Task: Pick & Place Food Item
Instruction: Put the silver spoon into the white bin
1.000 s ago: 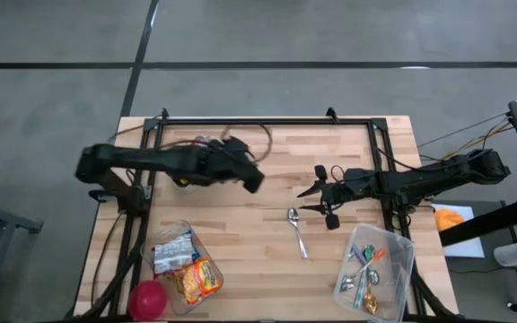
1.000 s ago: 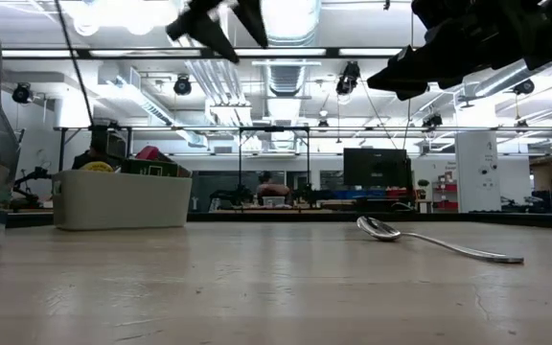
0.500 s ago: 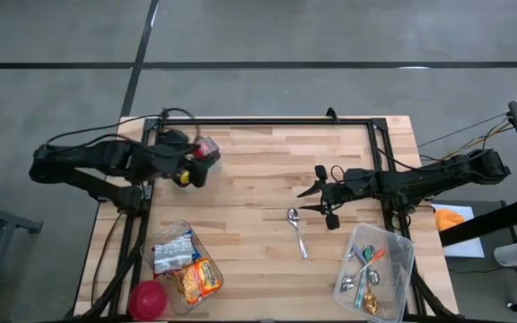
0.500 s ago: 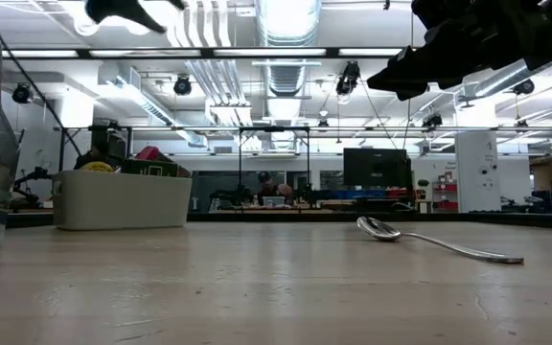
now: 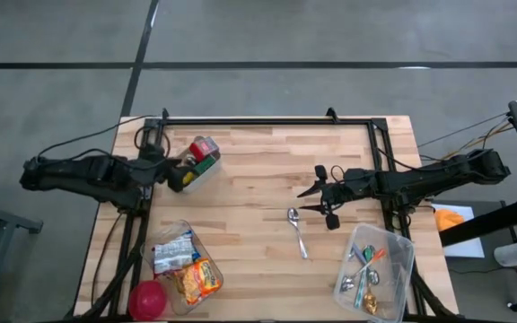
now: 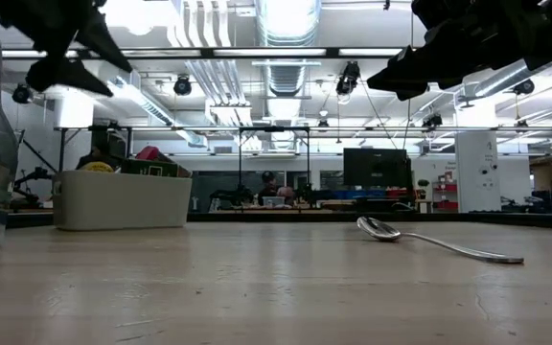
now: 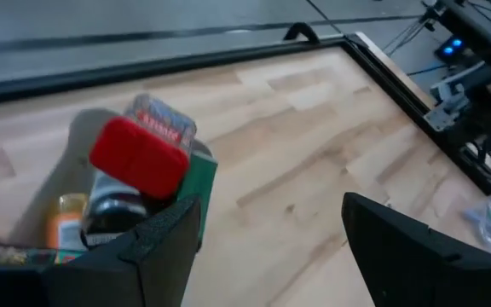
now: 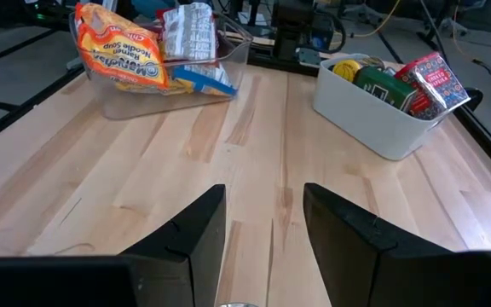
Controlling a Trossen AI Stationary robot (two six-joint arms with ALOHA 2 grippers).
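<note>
Retracting toward the counter's [image 5: 258, 179] left edge, the left end effector [image 5: 173, 177] now hangs open and empty beside the white bin [image 5: 197, 170] of food items [image 7: 139, 158], apparently after a placement there. The right end effector [image 5: 317, 199] waits, fingers parted, above the spoon [image 5: 296, 229]; a workshop lies beyond.

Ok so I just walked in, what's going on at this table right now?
Nothing is being held at this moment. The left gripper hangs open by the white bin of food items at the table's left edge. The right gripper waits open above the middle of the table, near a spoon lying on the wood. A clear container of snack packets and a clear tub of cutlery sit at the front.
</note>
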